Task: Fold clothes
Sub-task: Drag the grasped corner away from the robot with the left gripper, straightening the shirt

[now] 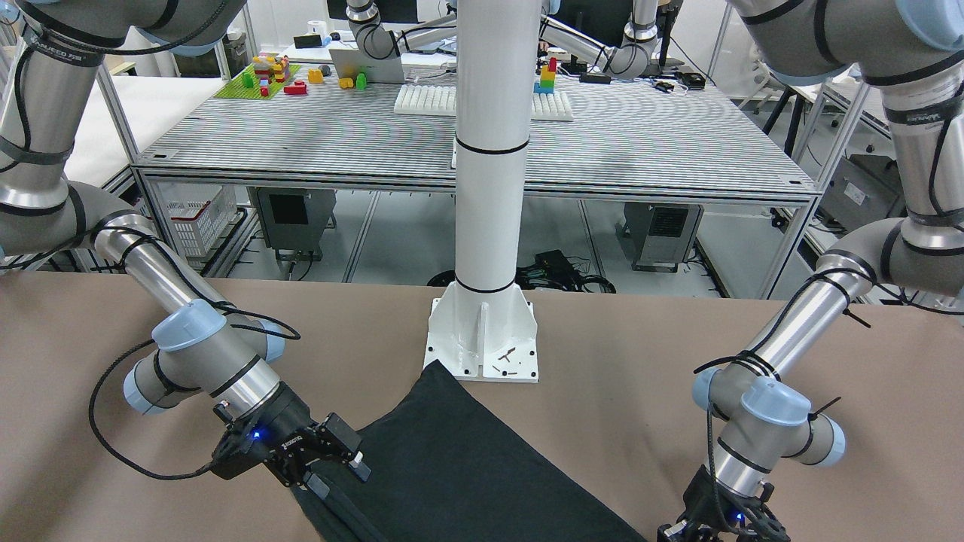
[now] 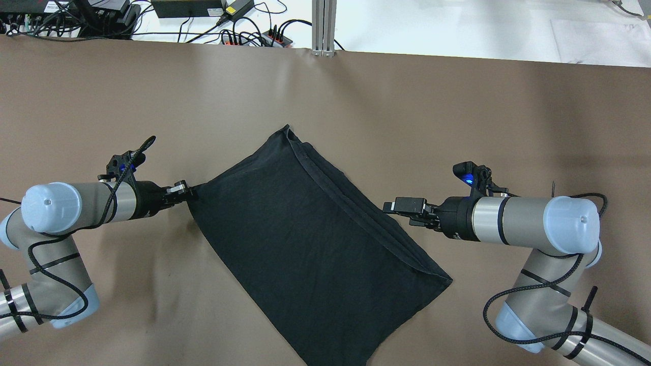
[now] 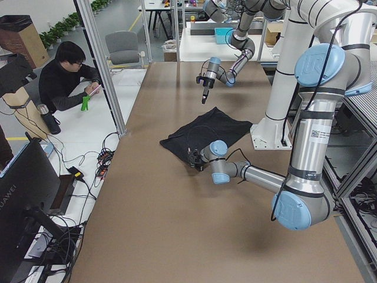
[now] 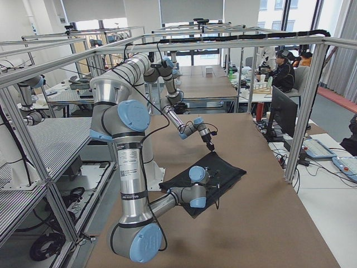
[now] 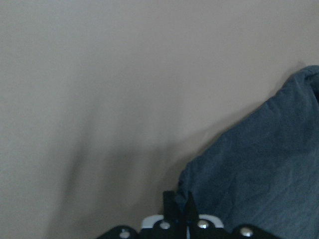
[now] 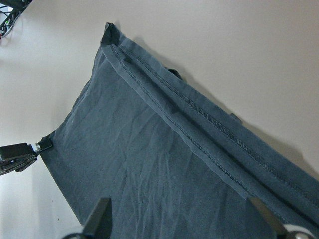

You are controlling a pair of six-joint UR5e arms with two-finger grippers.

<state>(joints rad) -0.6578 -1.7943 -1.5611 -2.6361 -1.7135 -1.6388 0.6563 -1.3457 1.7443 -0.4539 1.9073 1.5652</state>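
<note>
Brown worktop (image 2: 457, 101) carries the black T-shirt (image 2: 315, 239), part-folded, at its middle. One corner is pinched in the left claw (image 2: 189, 193); the right claw (image 2: 394, 207) hovers spread over the opposite edge. The next fold, I judge, needs it to grasp there.

We are seeing a black T-shirt (image 2: 310, 239), folded into a rectangle, lying flat, slanting across the surface (image 2: 457, 112)
</note>
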